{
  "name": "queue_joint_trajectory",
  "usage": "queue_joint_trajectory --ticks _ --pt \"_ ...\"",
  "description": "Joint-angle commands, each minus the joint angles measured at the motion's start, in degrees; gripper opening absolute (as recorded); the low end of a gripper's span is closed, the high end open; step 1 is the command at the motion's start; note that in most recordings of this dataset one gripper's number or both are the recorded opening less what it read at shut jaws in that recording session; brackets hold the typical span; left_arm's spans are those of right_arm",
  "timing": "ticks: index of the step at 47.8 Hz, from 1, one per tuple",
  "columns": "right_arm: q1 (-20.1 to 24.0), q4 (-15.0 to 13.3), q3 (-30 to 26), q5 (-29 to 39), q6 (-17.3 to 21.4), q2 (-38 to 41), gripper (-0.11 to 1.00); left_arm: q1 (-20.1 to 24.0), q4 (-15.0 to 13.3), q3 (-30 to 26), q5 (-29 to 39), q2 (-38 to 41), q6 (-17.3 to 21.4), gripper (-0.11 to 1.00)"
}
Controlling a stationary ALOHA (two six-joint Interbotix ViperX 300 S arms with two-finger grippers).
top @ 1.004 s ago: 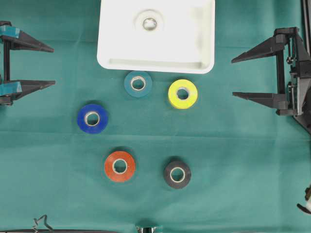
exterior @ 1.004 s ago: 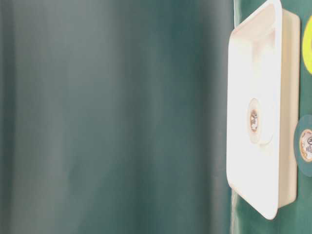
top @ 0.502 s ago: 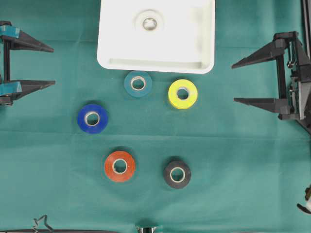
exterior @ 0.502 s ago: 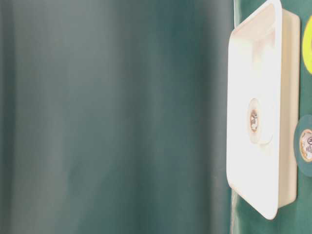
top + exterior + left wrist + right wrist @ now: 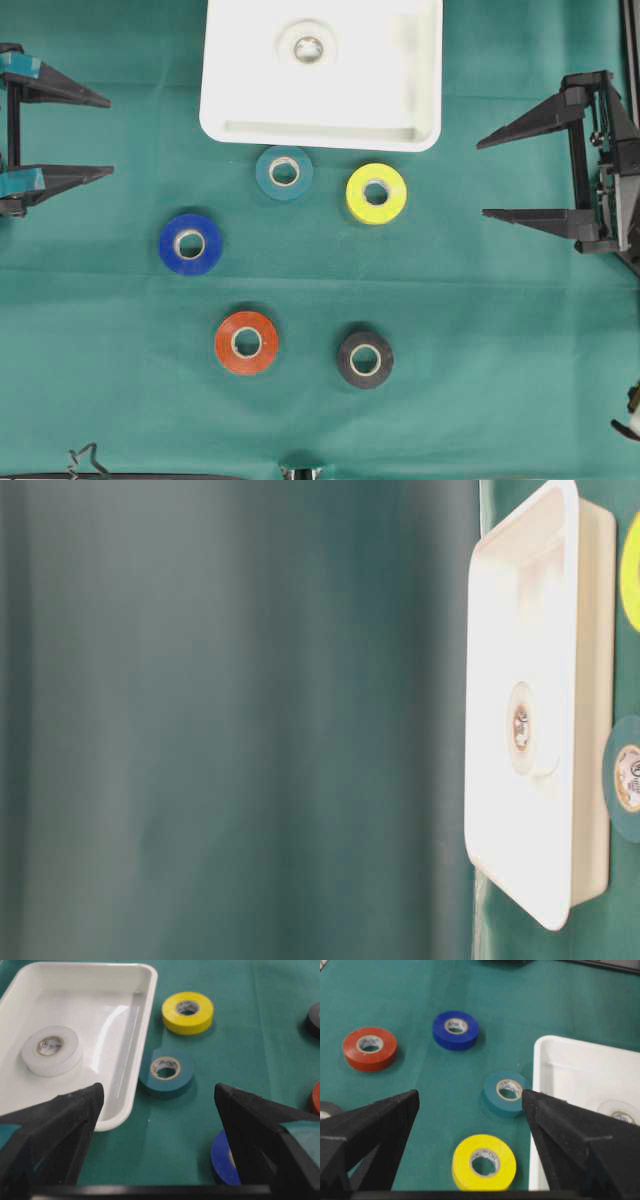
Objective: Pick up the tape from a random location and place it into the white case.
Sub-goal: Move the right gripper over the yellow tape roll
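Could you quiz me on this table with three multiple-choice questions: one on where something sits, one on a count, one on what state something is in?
1. Which roll lies closest to the white case?
A. red
B. teal
C. black

2. How many tape rolls lie on the green cloth, outside the case?
A. three
B. four
C. five

3. What is the right gripper doing?
A. fingers spread, holding nothing
B. clamped on the yellow roll
C. resting inside the case

Answers:
1. B, the teal roll sits just below the case's rim.
2. C, teal, yellow, blue, red and black; a white roll is already in the case.
3. A, its fingers stand apart over bare cloth.
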Motion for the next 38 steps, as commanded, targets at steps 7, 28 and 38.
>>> queue_joint_trajectory --ticks 7,28,38 --pt "0.18 0.18 -1.41 -1.58 0.09 1.67 0.92 -0.09 0.00 -0.62 -0.44 0.26 -0.09 0.98" --pt "-0.26 -0.18 -9.14 -5.80 -0.18 14.59 0.92 -0.18 0.00 -0.62 -0.44 0.35 -0.09 0.98" --pt "-2.29 -0.18 -12.39 -6.42 -0.26 20.30 0.92 -0.09 -0.09 -0.62 -0.44 0.35 -0.09 0.98"
